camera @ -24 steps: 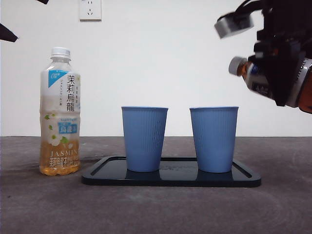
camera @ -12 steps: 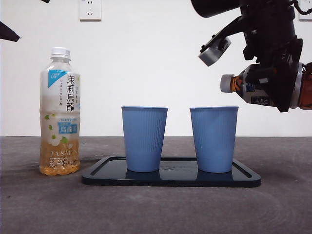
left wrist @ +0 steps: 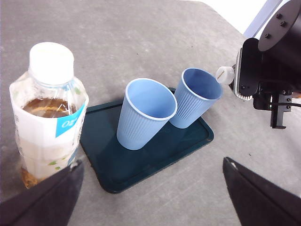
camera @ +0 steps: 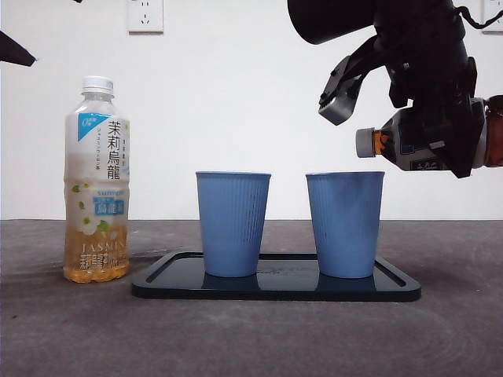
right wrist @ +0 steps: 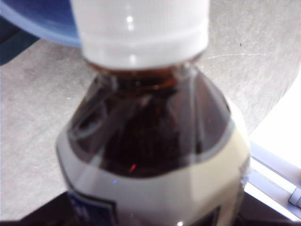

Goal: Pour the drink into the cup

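Two blue cups (camera: 233, 224) stand on a dark tray (camera: 275, 287) — right tool (camera: 452, 133) clamped on a capped, sideways dark bottle (camera: 401, 145) above the right cup (camera: 345, 224); left tool's (left wrist: 150, 197) jaws apart

"JASMIN" on tea bottle (camera: 97, 181)

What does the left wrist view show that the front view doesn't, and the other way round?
Only the left wrist view looks down into the two ribbed blue plastic cups, showing both empty; it also shows the dark tea level under the clear jasmine tea bottle's white cap.

Only the front view shows the white wall socket and the bottle's full printed label.

Both show the dark rectangular tray and the right end effector holding a capped dark-drink bottle tipped sideways near the cups.
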Controlling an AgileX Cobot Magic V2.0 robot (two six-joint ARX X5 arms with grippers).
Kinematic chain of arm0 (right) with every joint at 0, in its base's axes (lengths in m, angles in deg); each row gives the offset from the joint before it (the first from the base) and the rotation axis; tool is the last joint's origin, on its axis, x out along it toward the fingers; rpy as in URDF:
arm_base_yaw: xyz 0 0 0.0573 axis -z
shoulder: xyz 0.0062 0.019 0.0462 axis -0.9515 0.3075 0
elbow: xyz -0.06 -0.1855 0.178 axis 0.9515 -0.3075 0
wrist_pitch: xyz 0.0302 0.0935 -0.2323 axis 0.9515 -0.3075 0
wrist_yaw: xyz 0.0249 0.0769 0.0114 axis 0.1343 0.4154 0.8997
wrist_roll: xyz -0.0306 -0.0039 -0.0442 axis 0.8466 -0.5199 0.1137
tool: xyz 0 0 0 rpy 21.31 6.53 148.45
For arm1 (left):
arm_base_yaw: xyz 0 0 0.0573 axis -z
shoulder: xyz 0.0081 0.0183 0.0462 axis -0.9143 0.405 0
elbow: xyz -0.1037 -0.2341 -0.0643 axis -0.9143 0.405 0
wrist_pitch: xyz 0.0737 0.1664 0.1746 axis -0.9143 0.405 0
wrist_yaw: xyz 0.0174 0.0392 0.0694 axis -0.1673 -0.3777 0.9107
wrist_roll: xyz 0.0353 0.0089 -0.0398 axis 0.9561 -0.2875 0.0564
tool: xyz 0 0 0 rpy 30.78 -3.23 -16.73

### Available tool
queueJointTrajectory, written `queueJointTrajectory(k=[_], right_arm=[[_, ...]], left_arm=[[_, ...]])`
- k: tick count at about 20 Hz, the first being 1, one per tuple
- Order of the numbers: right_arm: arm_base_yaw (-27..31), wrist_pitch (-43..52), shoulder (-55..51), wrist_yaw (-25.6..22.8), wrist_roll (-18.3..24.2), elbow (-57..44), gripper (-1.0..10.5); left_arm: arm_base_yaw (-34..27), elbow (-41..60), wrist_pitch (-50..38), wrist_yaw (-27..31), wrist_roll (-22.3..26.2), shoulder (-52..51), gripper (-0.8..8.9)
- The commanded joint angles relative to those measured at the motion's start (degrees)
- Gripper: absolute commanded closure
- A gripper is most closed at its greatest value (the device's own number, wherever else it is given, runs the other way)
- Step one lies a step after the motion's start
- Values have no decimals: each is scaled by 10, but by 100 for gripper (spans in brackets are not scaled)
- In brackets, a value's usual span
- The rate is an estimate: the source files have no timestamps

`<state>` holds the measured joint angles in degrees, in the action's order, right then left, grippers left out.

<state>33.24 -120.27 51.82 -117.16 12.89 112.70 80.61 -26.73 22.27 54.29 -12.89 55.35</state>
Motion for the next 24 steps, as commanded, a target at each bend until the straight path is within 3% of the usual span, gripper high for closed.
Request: queueJointTrajectory(k=[1, 4, 11, 17, 24], right_arm=[[-5, -4, 6, -24, 9, 20, 747], [-5, -3, 6, -24, 3, 20, 747], [-2, 17, 3, -17, -79, 20, 747], [19, 57, -45, 119, -108, 18, 747], [75, 170, -209, 205, -145, -30, 747]], left_arm=[[2, -10, -5, -3, 7, 3, 346], [2, -10, -4, -3, 7, 3, 346], [2, -10, -4, -3, 9, 3, 346], [2, -10, 8, -3, 12, 3, 346], [2, -10, 13, -3, 13, 3, 346]])
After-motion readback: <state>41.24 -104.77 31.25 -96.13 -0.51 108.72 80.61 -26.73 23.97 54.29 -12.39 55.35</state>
